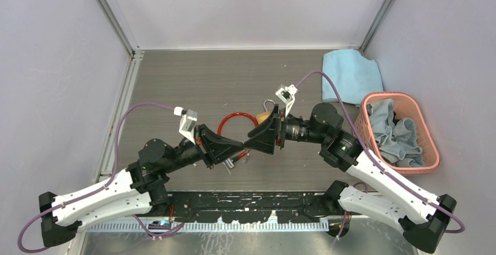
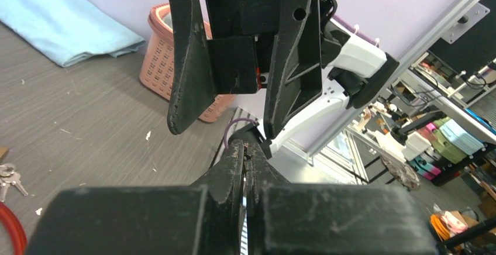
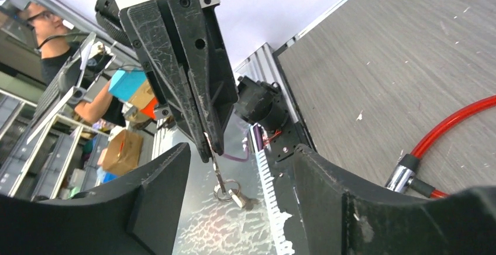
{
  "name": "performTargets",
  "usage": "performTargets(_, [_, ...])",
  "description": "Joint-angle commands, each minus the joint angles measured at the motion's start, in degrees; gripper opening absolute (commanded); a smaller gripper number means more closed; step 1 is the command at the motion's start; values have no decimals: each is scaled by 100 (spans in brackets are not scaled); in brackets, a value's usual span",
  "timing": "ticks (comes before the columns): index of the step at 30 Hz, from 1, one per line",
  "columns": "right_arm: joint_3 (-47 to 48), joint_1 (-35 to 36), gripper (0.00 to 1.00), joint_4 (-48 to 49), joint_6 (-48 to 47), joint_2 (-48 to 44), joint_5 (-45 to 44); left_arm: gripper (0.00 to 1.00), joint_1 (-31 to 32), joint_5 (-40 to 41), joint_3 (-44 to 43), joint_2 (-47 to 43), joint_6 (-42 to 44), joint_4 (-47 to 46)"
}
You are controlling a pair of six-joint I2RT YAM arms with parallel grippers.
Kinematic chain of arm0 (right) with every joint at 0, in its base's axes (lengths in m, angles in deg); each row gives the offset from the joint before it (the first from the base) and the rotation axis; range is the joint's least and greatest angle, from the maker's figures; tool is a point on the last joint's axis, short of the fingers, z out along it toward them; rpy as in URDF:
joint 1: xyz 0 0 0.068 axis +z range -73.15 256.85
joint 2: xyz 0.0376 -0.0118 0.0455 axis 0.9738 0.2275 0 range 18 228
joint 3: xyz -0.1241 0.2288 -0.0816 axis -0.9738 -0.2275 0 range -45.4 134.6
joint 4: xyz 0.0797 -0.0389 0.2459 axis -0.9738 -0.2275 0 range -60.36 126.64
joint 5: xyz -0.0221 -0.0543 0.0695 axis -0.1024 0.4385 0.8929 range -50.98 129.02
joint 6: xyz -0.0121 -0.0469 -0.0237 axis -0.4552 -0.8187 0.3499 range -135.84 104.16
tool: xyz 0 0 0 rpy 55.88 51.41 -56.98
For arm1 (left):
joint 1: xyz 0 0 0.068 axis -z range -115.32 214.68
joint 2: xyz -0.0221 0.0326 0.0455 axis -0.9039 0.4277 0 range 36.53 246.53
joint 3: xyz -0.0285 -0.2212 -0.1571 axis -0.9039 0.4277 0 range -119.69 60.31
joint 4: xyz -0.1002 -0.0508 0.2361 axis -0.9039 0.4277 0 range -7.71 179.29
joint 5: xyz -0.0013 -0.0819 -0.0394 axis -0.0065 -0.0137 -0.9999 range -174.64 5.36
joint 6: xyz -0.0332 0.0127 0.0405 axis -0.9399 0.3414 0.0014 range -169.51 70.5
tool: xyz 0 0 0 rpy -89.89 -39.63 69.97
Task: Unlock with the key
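My left gripper [image 1: 240, 147] is shut on a thin silvery key [image 3: 219, 173]. The key's ring and a second small key hang below the fingertips [image 3: 206, 144]. In the left wrist view its jaws [image 2: 248, 150] are pressed together. My right gripper [image 1: 250, 141] is open and empty, facing the left one tip to tip, with its fingers [image 2: 186, 68] spread either side of it [image 3: 241, 152]. The brass padlock [image 1: 264, 116] lies just behind the right gripper. The red cable lock [image 1: 235, 120] loops beside it, and its metal end [image 3: 403, 174] rests on the table.
Another small bunch of keys [image 2: 7, 179] lies on the table by the red cable [image 2: 10, 231]. A pink basket [image 1: 400, 132] of grey cloths stands at the right, and a blue cloth [image 1: 351, 75] lies behind it. The enclosure walls stand at both sides.
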State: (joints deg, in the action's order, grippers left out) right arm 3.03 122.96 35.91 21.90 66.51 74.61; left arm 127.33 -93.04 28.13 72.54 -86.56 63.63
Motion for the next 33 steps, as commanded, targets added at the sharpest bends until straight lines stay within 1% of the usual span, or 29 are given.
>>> performTargets(1, [62, 8, 71, 567, 125, -113, -589, 0, 16, 383, -19, -172, 100, -612])
performTargets(7, [-427, 12, 70, 1833, 881, -106, -573, 0, 17, 592, -67, -109, 87, -873])
performTargets(11, [-632, 12, 67, 2511, 1195, -145, -683, 0, 17, 792, -62, -43, 37, -1107])
performTargets(15, [-755, 12, 65, 3144, 1514, -111, -809, 0, 17, 1261, -53, -34, 173, -1120])
performTargets(18, [-753, 8, 64, 3195, 1507, -96, -953, 0, 13, 1306, -59, 9, 206, -1250])
performTargets(26, [-759, 53, 57, 3065, 1370, -124, -1212, 0, 16, 1494, -96, 132, 277, -1510])
performTargets(33, [-722, 123, 56, 2921, 1249, -108, -1285, 0, 15, 1579, -69, 203, 311, -1763])
